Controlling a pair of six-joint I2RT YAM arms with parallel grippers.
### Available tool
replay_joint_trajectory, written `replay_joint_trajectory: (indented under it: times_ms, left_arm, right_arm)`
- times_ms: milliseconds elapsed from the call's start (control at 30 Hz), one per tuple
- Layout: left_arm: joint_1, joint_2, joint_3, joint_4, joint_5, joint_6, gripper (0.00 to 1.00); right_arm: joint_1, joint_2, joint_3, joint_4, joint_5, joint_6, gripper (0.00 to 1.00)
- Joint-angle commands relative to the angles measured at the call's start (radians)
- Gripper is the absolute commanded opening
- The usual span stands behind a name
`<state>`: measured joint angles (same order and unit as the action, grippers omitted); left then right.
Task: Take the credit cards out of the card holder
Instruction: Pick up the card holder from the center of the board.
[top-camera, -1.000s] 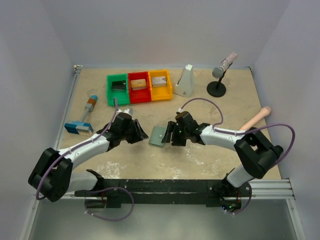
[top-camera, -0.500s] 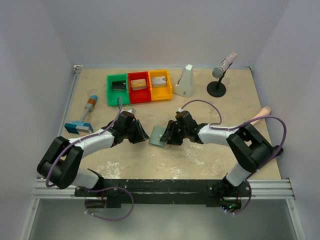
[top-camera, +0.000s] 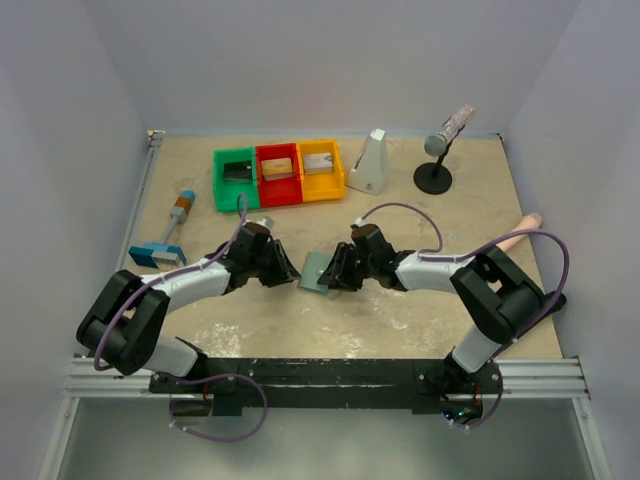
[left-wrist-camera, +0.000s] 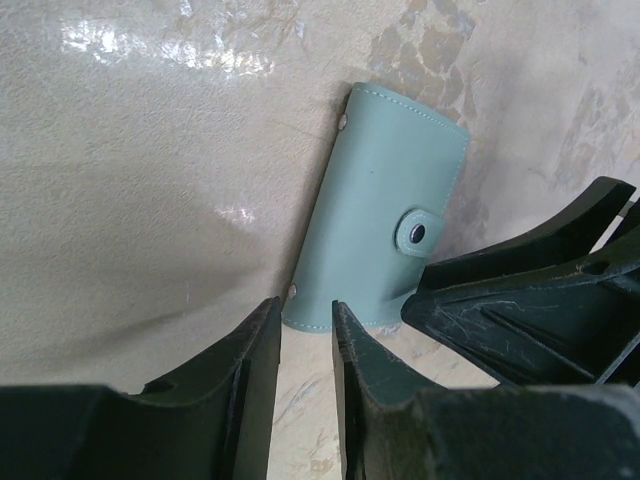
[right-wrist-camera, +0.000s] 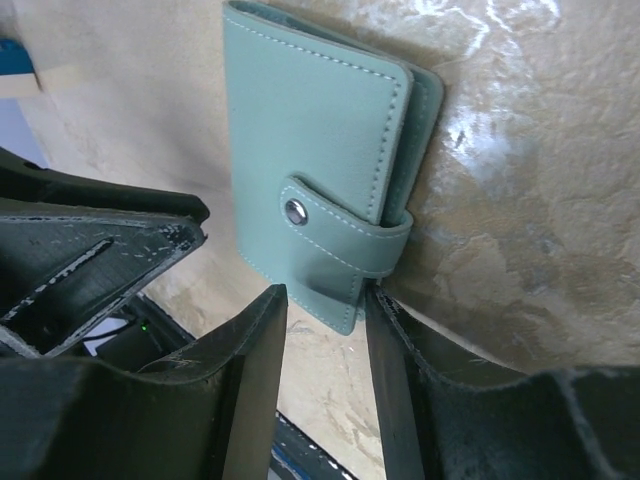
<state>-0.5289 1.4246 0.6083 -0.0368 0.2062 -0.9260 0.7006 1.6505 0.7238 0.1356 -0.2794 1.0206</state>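
Both arms have stretched lower and closer in over the last second — the left gripper, narrowed to a slim empty gap, points at one end of the closed card holder lying flat mid-way across the bench, while the right gripper — half open — straddles its snap-tab edge unclamped.

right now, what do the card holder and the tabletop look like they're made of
Card holder: leather or faux leather, going by the fine matte grain and stitched edges; its snap looks like shiny metal. Tabletop: hard, glossy, stone-patterned surface with glare patches, perhaps laminate; cannot tell for sure.
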Motion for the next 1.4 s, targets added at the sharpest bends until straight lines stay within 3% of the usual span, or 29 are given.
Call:
replay_joint_trajectory:
  times_ms: [0, 333, 700, 967, 1200, 1367]
  left_arm:
    - [-0.009, 0.002, -0.013, 0.064, 0.016, -0.017, 0.31]
    - [-0.011, 0.004, -0.035, 0.08, 0.022, -0.024, 0.3]
    - [-0.013, -0.019, -0.028, 0.066, 0.001, -0.02, 0.29]
    - [-0.014, -0.001, -0.035, 0.077, 0.016, -0.024, 0.29]
    - [-0.013, -0.03, -0.039, 0.068, 0.015, -0.03, 0.29]
    - [-0.013, -0.084, -0.028, 0.041, 0.016, -0.034, 0.29]
  right_arm:
    - [0.007, 0.009, -0.004, 0.071, -0.027, 0.022, 0.41]
    - [0.008, 0.038, -0.015, 0.13, -0.055, 0.047, 0.35]
    - [0.007, 0.06, -0.024, 0.139, -0.049, 0.062, 0.38]
    - [0.007, 0.069, -0.024, 0.177, -0.061, 0.064, 0.24]
    - [0.007, 0.042, -0.061, 0.203, -0.061, 0.064, 0.0]
    - [0.008, -0.009, -0.089, 0.197, -0.053, 0.046, 0.0]
